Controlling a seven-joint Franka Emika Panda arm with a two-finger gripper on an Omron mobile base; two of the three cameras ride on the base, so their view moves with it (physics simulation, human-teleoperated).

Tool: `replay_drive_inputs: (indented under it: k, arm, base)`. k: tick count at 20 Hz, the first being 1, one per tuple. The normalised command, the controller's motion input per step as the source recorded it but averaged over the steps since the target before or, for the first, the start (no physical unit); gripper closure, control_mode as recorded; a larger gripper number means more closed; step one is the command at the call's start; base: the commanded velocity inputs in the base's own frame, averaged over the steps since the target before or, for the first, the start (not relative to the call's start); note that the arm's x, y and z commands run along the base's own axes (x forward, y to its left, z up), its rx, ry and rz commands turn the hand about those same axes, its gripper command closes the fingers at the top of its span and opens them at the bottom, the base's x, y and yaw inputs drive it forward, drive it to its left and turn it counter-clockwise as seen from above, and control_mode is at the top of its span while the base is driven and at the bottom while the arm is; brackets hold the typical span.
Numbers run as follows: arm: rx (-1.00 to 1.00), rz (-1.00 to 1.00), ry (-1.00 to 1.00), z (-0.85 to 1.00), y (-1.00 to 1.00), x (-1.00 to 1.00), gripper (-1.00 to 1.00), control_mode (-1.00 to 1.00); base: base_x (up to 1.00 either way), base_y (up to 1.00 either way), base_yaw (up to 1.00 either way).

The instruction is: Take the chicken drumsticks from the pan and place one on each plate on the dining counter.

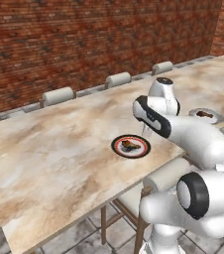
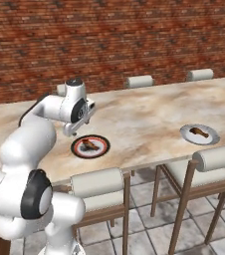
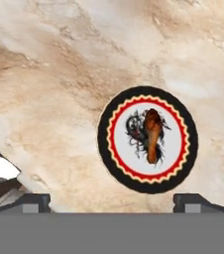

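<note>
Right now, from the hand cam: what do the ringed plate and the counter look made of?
Ringed plate: looks like glazed ceramic, with a smooth white centre, printed black and red rim bands and a dark motif; the render leaves it open. Dining counter: polished stone, probably marble, going by its beige and brown veining. The drumstick on the plate has browned, cooked-looking skin.

The white arm (image 1: 193,136) rises from its base, bends at a dark-ringed elbow and reaches forward, with the wrist turned downward at the far end. In the right base view the gripper (image 2: 73,128) points down and slightly forward from the hand. Its two dark fingertips (image 3: 32,201) stand far apart at the bottom corners of the hand view, jaws spread wide with nothing between them, apparently hovering without contact.
</note>
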Motion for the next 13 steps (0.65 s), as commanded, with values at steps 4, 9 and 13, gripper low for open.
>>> replay_drive_inputs:
  k: [4,9,13]
  arm:
    - [-0.05,0.00,-0.20,-0.15,0.36,-1.00,-1.00,-1.00]
    - [-0.05,0.00,-0.27,-0.35,0.31,-1.00,-1.00,-1.00]
    - [-0.05,0.00,-0.30,-0.35,0.10,-1.00,-1.00,-1.00]
  base:
    - [0.00,0.00,0.00]
    - [0.00,0.00,0.00]
    - [0.00,0.00,0.00]
